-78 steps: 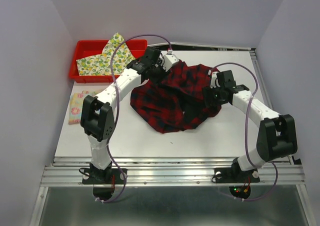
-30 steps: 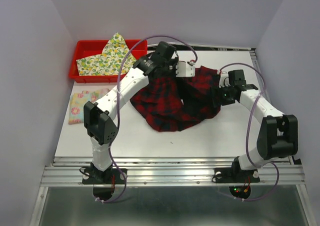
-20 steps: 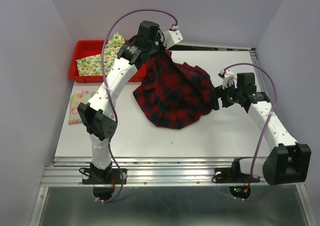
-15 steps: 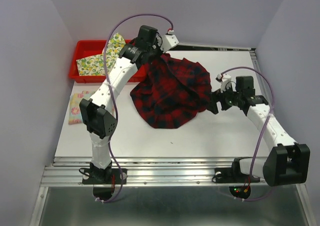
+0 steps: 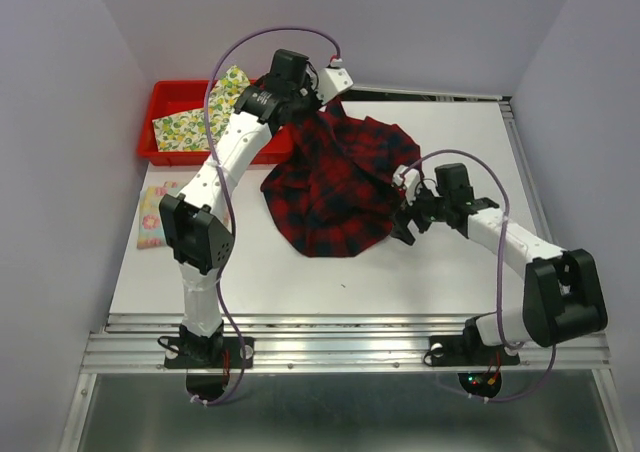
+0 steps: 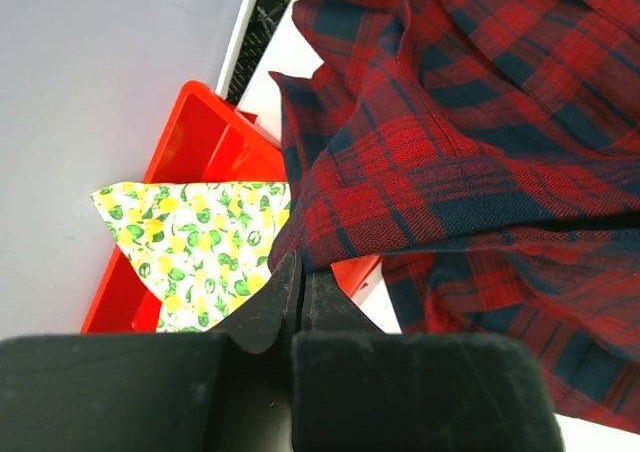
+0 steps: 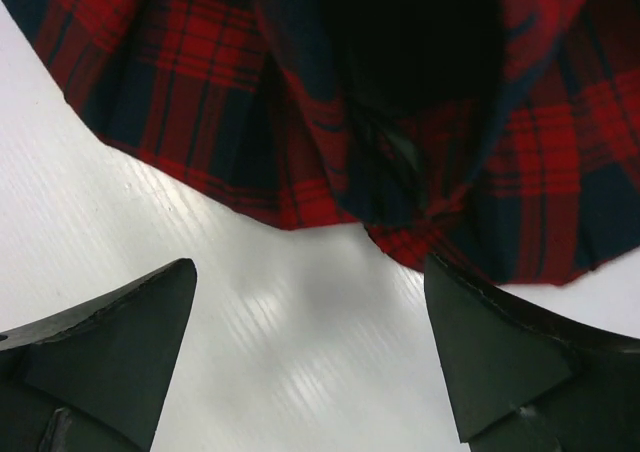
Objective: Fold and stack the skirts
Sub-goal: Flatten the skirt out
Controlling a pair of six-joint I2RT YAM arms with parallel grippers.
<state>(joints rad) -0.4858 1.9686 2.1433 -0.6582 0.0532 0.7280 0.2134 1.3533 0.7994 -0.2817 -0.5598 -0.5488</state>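
Left gripper (image 6: 297, 277) was clamped on the far edge of the plaid skirt (image 5: 340, 187), holding that edge up by the red bin (image 5: 170, 97). The rest of the skirt draped down onto the middle of the table (image 5: 300, 282), still bunched.

Change over the last second: I'd pulled that edge up and to the far left from over the skirt's middle. The right gripper (image 7: 308, 272) had swung in from the skirt's right side to its near-right hem, jaws now spread wide and gripping nothing, just short of the cloth.

My read: it was lining up a second grab to stretch the skirt flat, no fold started.

Lemon skirt (image 5: 215, 112) sat in the bin, and the floral skirt (image 5: 155, 212) lay at the table's left edge.
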